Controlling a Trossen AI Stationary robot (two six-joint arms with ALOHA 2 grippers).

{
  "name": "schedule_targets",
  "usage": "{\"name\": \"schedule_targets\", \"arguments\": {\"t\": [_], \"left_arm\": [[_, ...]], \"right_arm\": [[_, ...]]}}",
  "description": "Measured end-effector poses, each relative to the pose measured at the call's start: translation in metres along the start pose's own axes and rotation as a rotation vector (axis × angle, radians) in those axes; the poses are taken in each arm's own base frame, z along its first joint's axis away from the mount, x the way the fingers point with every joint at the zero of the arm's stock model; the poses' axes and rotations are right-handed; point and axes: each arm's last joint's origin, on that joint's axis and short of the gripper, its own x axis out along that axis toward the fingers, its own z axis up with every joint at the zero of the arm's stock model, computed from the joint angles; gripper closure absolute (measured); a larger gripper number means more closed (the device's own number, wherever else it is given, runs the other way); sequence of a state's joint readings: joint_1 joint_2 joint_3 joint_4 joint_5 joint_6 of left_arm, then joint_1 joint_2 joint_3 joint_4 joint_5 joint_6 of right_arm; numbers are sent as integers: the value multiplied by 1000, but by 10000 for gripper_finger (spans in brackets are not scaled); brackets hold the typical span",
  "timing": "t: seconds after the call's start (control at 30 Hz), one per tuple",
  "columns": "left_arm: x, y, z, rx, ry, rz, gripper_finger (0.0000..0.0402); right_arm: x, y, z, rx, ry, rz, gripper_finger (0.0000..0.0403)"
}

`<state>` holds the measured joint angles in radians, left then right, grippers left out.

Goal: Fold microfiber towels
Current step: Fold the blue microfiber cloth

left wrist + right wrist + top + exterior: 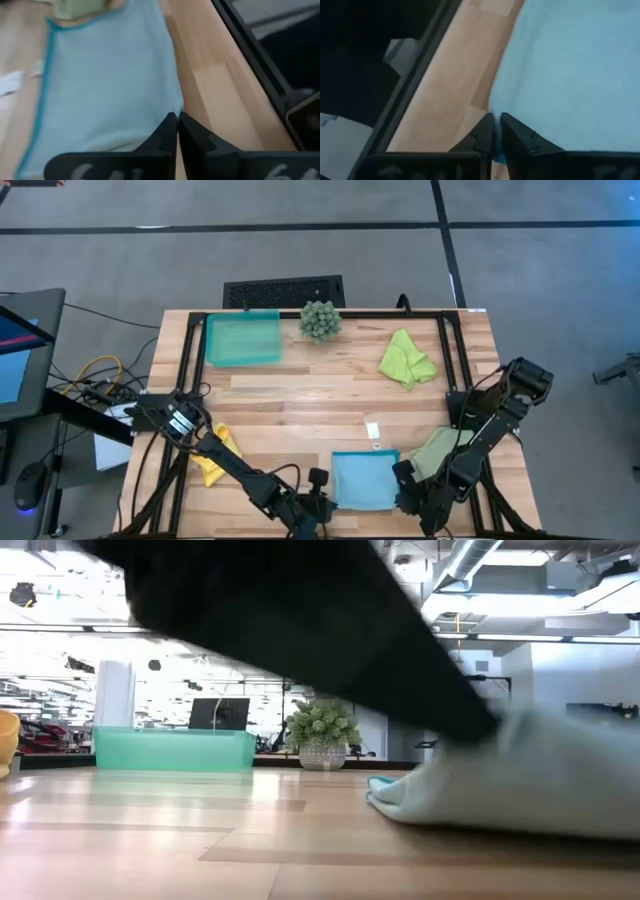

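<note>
Item: four microfiber towels on the wooden table (300,395), folding barely begun. Light blue towel (362,479) is spread out at the 6 o'clock edge of the table, its near edge held up off the wood, the only cloth in hand; no fold line shows on it yet. The left gripper (318,507) sits at the towel's 7 o'clock corner, its fingers pressed together on the cloth's edge (175,107), as the left wrist view shows. The right gripper (408,498) sits at the 5 o'clock corner, its fingers nearly together with a sliver of blue hem pinched between them (495,142). Judged step: both near corners are gripped and already being lifted, to be carried over toward 12 o'clock for a first fold. Pale sage green towel (437,448) lies at 4 o'clock, partly under the right arm, touching or just beside the blue one; it looks loosely heaped, not folded. Lime green towel (406,359) lies crumpled at 2 o'clock. Yellow towel (216,457) lies bunched at 8 o'clock beneath the left arm. Also present: teal tray (243,338) at 11 o'clock and a spiky green plant (320,320) at 12 o'clock. Done: none fully folded. Left: all four.
</note>
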<state>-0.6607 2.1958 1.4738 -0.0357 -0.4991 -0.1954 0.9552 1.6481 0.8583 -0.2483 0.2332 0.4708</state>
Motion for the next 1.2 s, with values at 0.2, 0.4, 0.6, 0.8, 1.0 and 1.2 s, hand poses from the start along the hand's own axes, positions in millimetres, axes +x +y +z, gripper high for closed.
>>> {"name": "schedule_targets", "arguments": {"t": [0.2,0.4,0.6,0.8,1.0,1.2], "left_arm": [[-11,10,12,-84,-33,79,401],[-16,23,12,-152,17,173,401],[-10,43,6,-214,87,268,401],[-3,64,3,-232,132,330,401],[5,85,2,-253,183,328,401],[11,99,2,-255,215,305,401]], "right_arm": [[-6,-16,12,63,89,-82,349],[-25,-31,16,135,122,-197,349],[-46,-54,11,249,127,-349,349],[-35,-80,0,310,181,-406,349],[-28,-99,-12,371,227,-458,349],[-25,-101,-17,391,241,-438,349]]}}
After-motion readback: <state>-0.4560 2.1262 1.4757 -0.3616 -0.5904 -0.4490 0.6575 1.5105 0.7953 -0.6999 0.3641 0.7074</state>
